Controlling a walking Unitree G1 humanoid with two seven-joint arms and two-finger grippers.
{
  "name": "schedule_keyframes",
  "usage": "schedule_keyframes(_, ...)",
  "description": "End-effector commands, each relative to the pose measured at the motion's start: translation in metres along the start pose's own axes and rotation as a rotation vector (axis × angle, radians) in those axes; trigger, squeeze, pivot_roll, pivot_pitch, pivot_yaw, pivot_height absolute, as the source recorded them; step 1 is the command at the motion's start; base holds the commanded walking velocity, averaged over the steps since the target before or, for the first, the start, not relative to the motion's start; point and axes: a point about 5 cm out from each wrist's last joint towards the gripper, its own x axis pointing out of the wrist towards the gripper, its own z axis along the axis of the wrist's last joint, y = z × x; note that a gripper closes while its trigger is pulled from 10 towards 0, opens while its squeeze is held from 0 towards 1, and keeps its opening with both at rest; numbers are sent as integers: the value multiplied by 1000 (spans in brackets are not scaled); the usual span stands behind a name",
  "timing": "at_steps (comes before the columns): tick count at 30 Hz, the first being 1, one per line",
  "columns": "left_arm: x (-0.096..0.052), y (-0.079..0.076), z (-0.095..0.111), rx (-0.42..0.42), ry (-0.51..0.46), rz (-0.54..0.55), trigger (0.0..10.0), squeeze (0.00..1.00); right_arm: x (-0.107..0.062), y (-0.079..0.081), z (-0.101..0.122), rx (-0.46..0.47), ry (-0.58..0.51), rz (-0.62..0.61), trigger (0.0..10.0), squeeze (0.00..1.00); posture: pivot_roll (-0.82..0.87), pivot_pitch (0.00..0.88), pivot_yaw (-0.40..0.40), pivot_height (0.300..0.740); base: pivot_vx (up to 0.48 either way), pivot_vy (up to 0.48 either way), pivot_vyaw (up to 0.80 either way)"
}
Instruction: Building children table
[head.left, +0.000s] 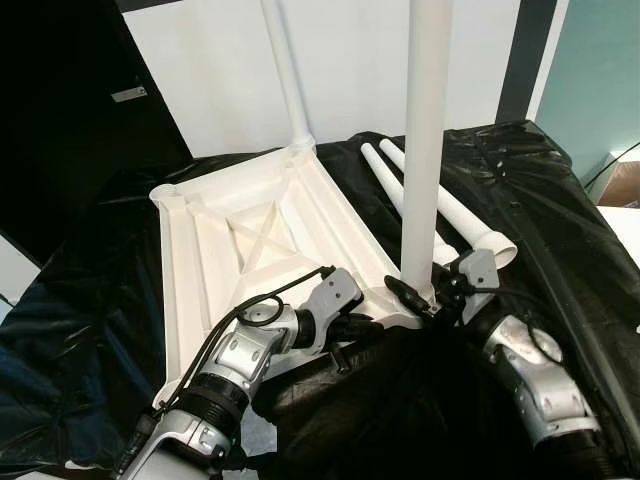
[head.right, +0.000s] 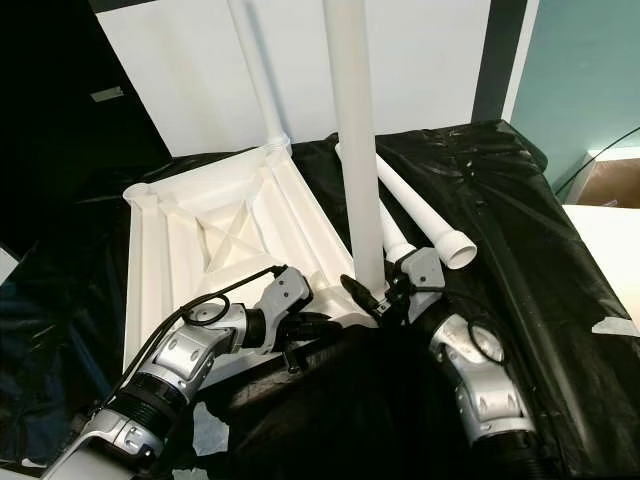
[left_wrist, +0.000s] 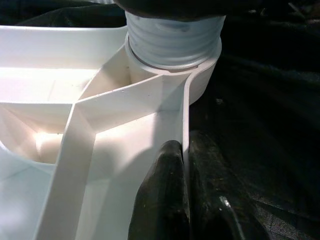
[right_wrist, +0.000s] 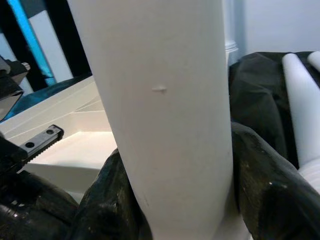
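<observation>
Black plastic sheeting (head.left: 540, 190) over the work surface, white wall panel behind, teal wall off to the right. White tabletop (head.left: 250, 250) lying upside down on the sheeting, ribbed underside up, corner sockets exposed. Far corner: one leg (head.left: 285, 75) already standing in its socket. Near corner: second leg (head.left: 425, 140) held upright, threaded end seated at the socket (left_wrist: 172, 47) but, judging by the exposed threads in the left wrist view, not yet screwed home. Right gripper (head.left: 432, 292) clamped around the base of this upright leg, one black finger on each side of the tube. Left gripper (head.left: 355, 328) pinching the tabletop's rim just beside that same socket, fingers (left_wrist: 162, 200) closed on the thin wall, one inside and one outside. Step in hand, by judgement: threading the second leg. To do well: keep the leg plumb over the socket so threads do not cross, turn in short re-grips low on the tube, hold the rim firmly so the tabletop does not spin or skate on the slick plastic, stop once the threads disappear. Risk: the long tube levering sideways and jamming. Count: one tabletop; four legs in all, two upright and two spare legs (head.left: 440, 205) lying side by side on the sheeting beyond the right gripper, flared ends toward the robot. Roughly halfway through, two corners unfilled.
</observation>
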Motion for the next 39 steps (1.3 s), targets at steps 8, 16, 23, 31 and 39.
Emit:
schedule_keyframes(8,-1,-2,-29,-102,83,17,10000,0,-10,15,-16,-63,-12,-387,0,0,-60,0,130,740,0,0,0)
schedule_keyframes(16,-1,-1,-29,-107,81,23,10000,0,-6,18,-17,-98,19,-270,10000,0,-58,0,123,740,0,0,0)
schedule_keyframes(23,-1,-1,-31,-113,81,23,10000,0,0,-2,-15,-44,38,-122,10000,0,-73,0,120,740,0,0,0)
schedule_keyframes(31,4,-1,-28,-110,74,17,10000,0,9,-22,-1,-74,39,65,10000,0,-99,0,125,740,0,0,0)
schedule_keyframes(39,9,-3,-27,-104,72,-2,10000,0,11,-31,7,-155,72,225,10000,0,-118,0,119,740,0,0,0)
